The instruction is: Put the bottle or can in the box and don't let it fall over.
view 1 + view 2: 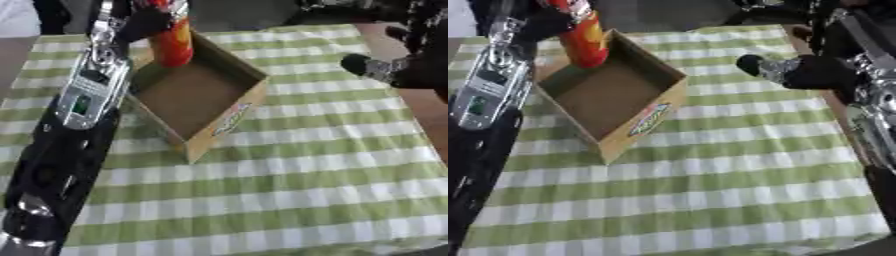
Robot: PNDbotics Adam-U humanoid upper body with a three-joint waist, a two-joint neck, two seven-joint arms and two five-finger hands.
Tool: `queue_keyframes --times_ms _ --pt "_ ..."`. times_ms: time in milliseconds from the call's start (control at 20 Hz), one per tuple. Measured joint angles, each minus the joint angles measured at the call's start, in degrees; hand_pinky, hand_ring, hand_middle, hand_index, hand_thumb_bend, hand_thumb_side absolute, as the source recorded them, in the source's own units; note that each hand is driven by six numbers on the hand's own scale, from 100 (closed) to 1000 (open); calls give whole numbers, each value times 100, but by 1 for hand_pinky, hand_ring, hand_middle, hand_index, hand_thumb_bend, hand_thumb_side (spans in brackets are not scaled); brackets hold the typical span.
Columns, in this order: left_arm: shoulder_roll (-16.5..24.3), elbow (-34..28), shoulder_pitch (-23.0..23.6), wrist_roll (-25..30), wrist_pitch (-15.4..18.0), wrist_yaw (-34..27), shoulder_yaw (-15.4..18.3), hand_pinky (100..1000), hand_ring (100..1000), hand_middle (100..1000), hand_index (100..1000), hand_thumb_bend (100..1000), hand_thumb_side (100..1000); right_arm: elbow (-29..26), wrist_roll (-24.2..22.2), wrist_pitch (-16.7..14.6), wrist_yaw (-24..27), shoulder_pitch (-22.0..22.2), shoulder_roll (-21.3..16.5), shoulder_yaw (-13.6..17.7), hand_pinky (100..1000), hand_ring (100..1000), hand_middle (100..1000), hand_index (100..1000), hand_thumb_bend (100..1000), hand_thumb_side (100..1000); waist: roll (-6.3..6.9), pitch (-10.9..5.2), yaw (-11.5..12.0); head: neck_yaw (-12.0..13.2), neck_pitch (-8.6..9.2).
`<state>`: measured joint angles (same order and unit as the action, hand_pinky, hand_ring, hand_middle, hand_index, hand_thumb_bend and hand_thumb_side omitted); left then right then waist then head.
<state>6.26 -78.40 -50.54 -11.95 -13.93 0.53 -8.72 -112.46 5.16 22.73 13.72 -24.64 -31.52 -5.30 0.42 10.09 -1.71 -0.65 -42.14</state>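
A tall red and orange can (173,44) is held in the air above an open cardboard box (229,106). My left hand (147,21) is shut on the can's upper part, with the arm reaching in along the left side. The can's top runs out of the picture. My right hand (794,70) hovers over the cloth to the right of the box, apart from it, its fingers open with nothing in them.
A green and white checked cloth (289,180) covers the table. The box has a coloured label (647,120) on its near right wall. The cloth's right edge (411,105) lies close beside my right hand.
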Motion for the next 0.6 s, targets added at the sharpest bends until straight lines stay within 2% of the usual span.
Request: queue_keyframes --times_ms 100,350,450,500,550,600 --pt "-73 79 0 14 18 92 -13 1000 770 656 459 184 100 -1 7 -3 5 -1 0 0 1000 1000 933 1000 680 100 15 16 -26 59 10" --pt "-189 280 34 94 134 283 -69 1000 797 713 548 367 107 -3 14 -8 13 -3 0 0 1000 1000 932 1000 680 100 31 26 -68 79 55" --pt "-194 379 75 153 223 351 -99 1000 818 750 641 466 120 -3 19 -13 15 -3 0 1 1000 1000 932 1000 680 100 45 39 -71 49 55" --pt "-203 424 82 190 271 388 -104 1000 818 750 641 466 120 -4 19 -13 16 -3 0 1 1000 1000 932 1000 680 100 48 44 -71 35 55" --pt "-210 462 92 232 318 432 -112 1000 839 781 763 594 141 -4 19 -13 17 -3 0 1 1000 1000 932 1000 681 100 48 46 -71 18 55" --pt "-210 496 109 280 365 485 -131 1000 844 786 807 638 142 -4 19 -13 17 -3 0 1 1000 1000 932 1000 681 100 48 46 -71 -2 55"
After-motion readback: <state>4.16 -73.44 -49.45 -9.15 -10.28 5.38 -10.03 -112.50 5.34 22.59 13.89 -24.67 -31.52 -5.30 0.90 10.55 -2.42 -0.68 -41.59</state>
